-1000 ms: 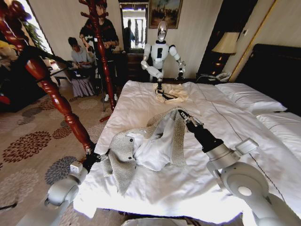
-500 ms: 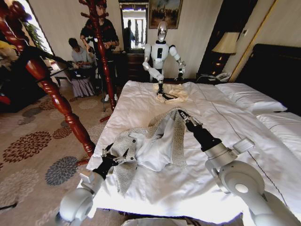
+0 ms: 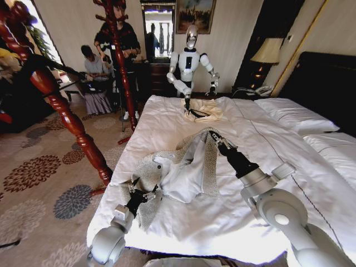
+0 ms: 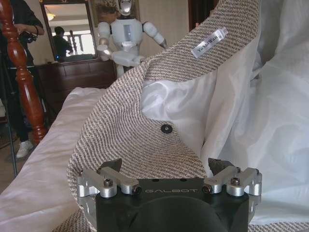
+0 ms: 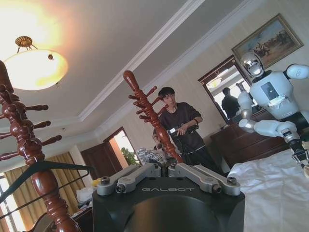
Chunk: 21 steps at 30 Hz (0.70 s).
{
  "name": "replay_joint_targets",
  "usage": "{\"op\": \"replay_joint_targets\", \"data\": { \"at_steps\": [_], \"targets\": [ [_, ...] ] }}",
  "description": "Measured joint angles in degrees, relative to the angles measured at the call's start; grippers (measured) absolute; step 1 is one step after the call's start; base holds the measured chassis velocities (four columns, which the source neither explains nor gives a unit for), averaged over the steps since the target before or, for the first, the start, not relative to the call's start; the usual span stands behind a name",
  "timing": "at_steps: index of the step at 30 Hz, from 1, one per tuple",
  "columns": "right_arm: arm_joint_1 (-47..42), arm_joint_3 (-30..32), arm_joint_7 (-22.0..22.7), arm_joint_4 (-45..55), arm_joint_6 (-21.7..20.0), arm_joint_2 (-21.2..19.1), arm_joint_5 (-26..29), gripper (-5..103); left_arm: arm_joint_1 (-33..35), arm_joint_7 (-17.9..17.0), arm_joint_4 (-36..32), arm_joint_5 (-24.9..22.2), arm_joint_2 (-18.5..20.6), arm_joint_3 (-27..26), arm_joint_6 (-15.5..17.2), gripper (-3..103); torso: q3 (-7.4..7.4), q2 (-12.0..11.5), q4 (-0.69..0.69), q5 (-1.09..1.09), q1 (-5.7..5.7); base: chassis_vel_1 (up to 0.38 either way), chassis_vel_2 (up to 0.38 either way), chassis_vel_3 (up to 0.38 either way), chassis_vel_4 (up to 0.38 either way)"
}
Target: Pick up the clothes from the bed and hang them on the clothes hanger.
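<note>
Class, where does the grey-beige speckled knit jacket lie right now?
In the head view, the jacket lies on the white bed's near left part, between both tools.

Your right gripper (image 3: 212,135) pinches the grey knit jacket (image 3: 172,169) up off the bed (image 3: 267,144); your left gripper (image 3: 142,192), fingers spread, sits at its hem.

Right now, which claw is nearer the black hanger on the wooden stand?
Left. The left claw sits open at the jacket's near edge, closer to the hanger; the right claw holds the collar farther away.
</note>
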Motion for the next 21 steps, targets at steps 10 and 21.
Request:
{"op": "replay_joint_targets", "data": {
  "at_steps": [10,21],
  "targets": [
    [0.2,-0.5,0.0,-0.5,0.0,0.1,-0.2,2,-3.0,0.1,4.1,0.1,-1.2,2.9,0.1,100,0.0,0.0,0.0,0.0,0.0,0.0,0.0,0.0,0.0],
    [0.1,-0.5,-0.1,-0.5,0.0,0.3,-0.4,2,-2.9,-0.5,4.7,0.1,-1.0,1.5,0.1,100,0.0,0.0,0.0,0.0,0.0,0.0,0.0,0.0,0.0]
  ]
}}
